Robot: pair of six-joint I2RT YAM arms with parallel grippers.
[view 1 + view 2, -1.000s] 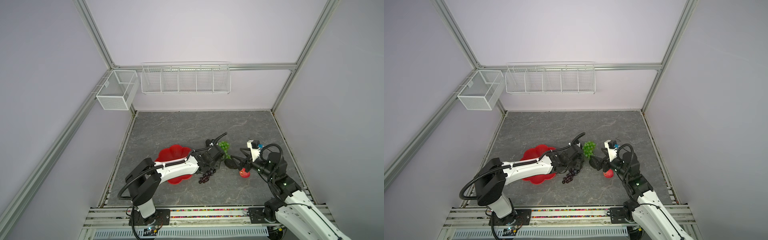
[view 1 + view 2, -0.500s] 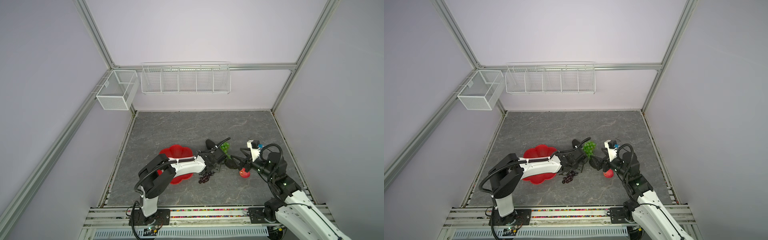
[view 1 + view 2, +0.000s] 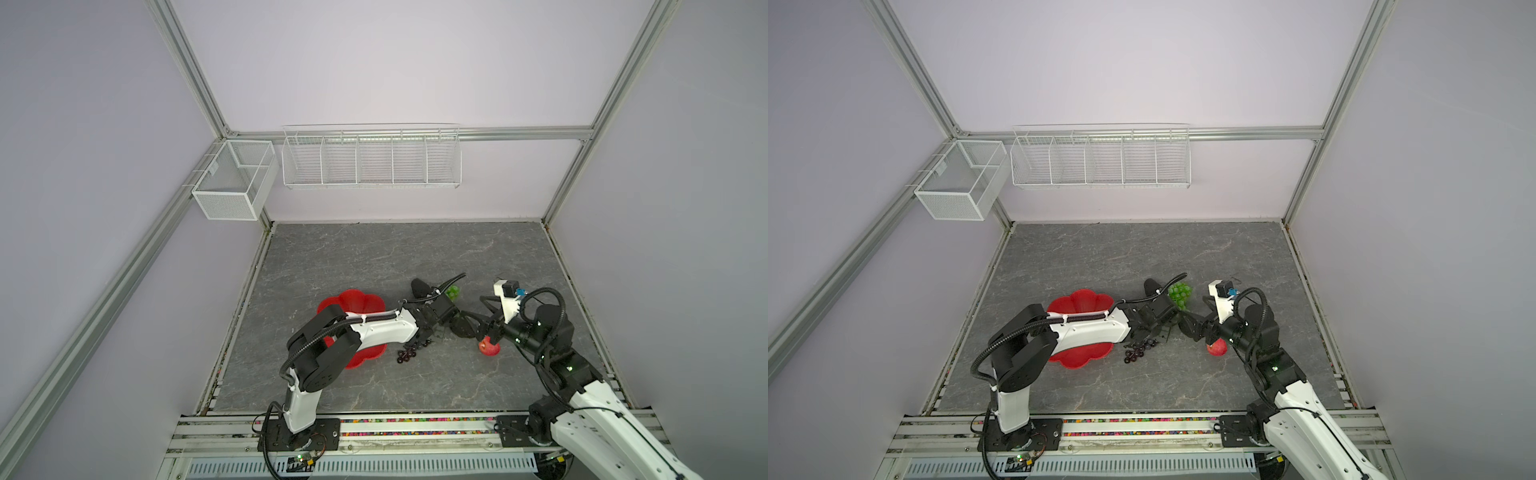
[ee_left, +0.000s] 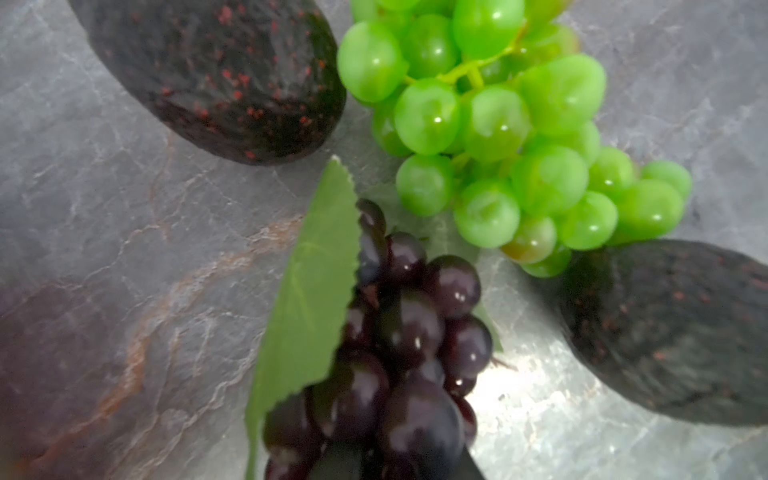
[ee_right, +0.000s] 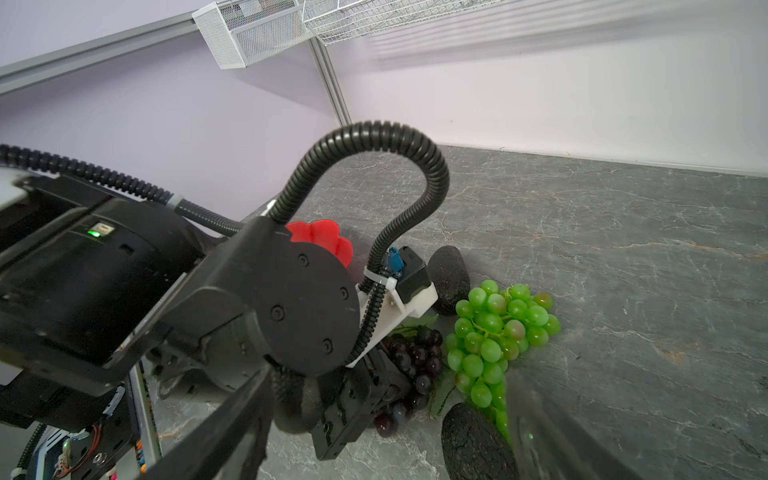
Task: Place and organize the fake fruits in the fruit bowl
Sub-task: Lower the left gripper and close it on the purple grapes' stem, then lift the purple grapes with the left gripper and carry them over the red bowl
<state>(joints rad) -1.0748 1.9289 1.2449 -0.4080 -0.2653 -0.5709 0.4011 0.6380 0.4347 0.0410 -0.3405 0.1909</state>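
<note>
Left wrist camera, close up: the dark purple grape bunch (image 4: pixel 399 332), a serrated leaf (image 4: pixel 316 270) at its side, sits on the grey stone-look tabletop (image 3: pixel 374 257) just off the rim of the red fruit bowl (image 3: pixel 353 300), on the side facing the right arm. The left gripper (image 3: pixel 1152 332) is down on the bunch. Its fingers are all but hidden among the berries, so it cannot be told whether they have pinched.

The bunch looks light, its glossy berries probably slick and loose on a soft stem. The thick stem end by the leaf seems a surer hold than any single berry.

Farther from the bowl, the green grape bunch (image 4: pixel 511 137) lies just beside the purple one, close enough that the two may snag on a lift. One avocado (image 4: pixel 216 75) lies on the bowl's side of the green grapes, toward the back of the table, and a second avocado (image 4: pixel 673 332) lies past them. The right gripper (image 3: pixel 478 326) hangs at that second avocado with its fingers spread wide, holding nothing.

The small red apple (image 3: pixel 489 348) lies farthest from the bowl, under the right wrist. The left forearm (image 3: pixel 382 330) stretches across the bowl, which appears empty where visible. The two arms are nearly touching, and that closeness looks like the main hazard.
</note>
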